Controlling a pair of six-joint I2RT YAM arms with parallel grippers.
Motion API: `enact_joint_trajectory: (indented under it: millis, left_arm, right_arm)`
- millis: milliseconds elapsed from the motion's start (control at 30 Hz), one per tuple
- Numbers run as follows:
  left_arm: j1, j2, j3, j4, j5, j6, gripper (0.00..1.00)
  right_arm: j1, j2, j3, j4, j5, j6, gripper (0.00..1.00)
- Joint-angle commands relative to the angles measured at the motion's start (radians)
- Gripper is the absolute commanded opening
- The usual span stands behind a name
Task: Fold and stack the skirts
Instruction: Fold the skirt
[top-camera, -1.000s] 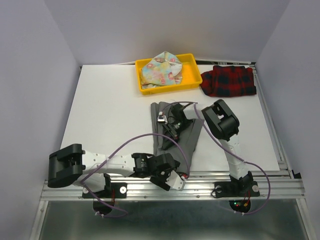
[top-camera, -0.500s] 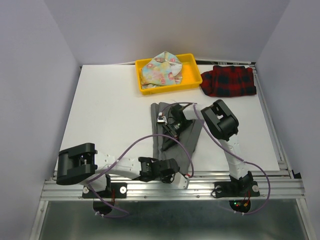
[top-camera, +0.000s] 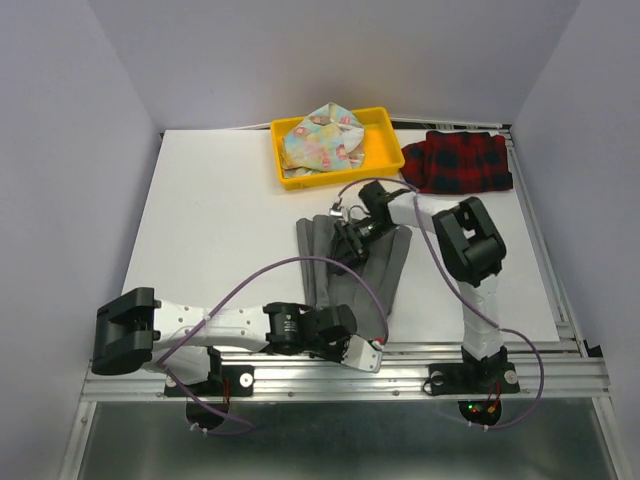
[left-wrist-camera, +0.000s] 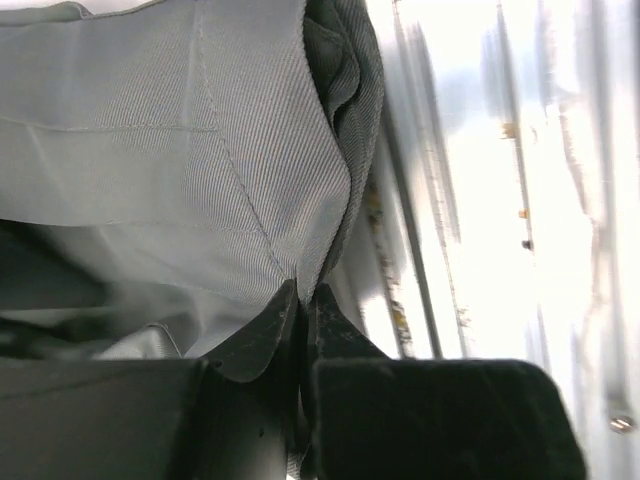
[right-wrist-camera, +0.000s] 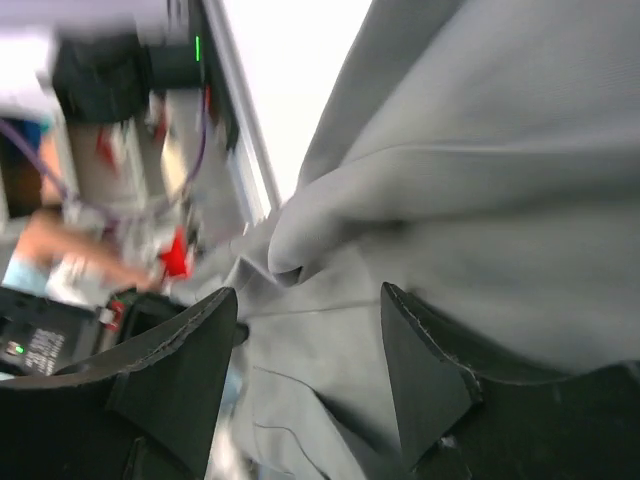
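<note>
**Top external: grey skirt lies lengthwise between the 2 grippers**

Grey skirt (top-camera: 355, 275) sits mid-bench (top-camera: 220, 230). Its long axis runs near-far, from the near rail toward the yellow tray (top-camera: 382, 150), tilted a little off square. The far end spreads wider. The near end is narrower and reaches the bench's near edge. Can't tell which end is the waist.

Left gripper (left-wrist-camera: 303, 295): in the left wrist view its fingers are pressed together, clamped on a fold of grey cloth at the skirt's near end, just beside the rail. From this gripper the whole skirt extends away, toward the far side.

Right gripper (right-wrist-camera: 308, 300): in the right wrist view its jaws stand apart with nothing between them. Grey cloth is bunched just beyond the fingertips. From above it hangs over the skirt's far end.

My read: 1 arm per end, both on the long axis. The left arm has the near end, so the likely fold carries that end away from the bases, over the far half. The right arm is nearer the far end and could pin or grab it there. The cloth is limp, so the clamped fold may drag the rest unless the far end is held.

The other 2 skirts are well apart from the grey 1. Floral skirt (top-camera: 320, 140) is in the tray. Plaid skirt (top-camera: 458, 160) is on the bench just right of the tray, on the right arm's side.
</note>
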Motion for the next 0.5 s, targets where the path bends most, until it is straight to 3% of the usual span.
enact_joint_trajectory:
  millis: [0, 133, 167, 200, 467]
  left_arm:
    - [-0.007, -0.032, 0.046, -0.084, 0.105, -0.105, 0.0]
    - [0.011, -0.012, 0.081, -0.076, 0.116, -0.159, 0.0]
    - [0.032, 0.0, 0.091, -0.079, 0.14, -0.165, 0.0]
    - [0.045, 0.007, 0.104, -0.084, 0.149, -0.174, 0.0]
    - [0.195, 0.042, 0.257, -0.155, 0.274, -0.229, 0.0]
  right_arm:
    - [-0.157, -0.156, -0.056, 0.264, 0.077, 0.197, 0.65]
    - [-0.158, -0.282, -0.273, 0.595, 0.092, 0.488, 0.62]
    - [-0.158, -0.312, -0.33, 0.815, 0.077, 0.624, 0.6]
    - [-0.158, -0.32, -0.378, 0.887, 0.077, 0.653, 0.59]
    - [-0.079, -0.221, -0.59, 1.085, 0.123, 0.665, 0.52]
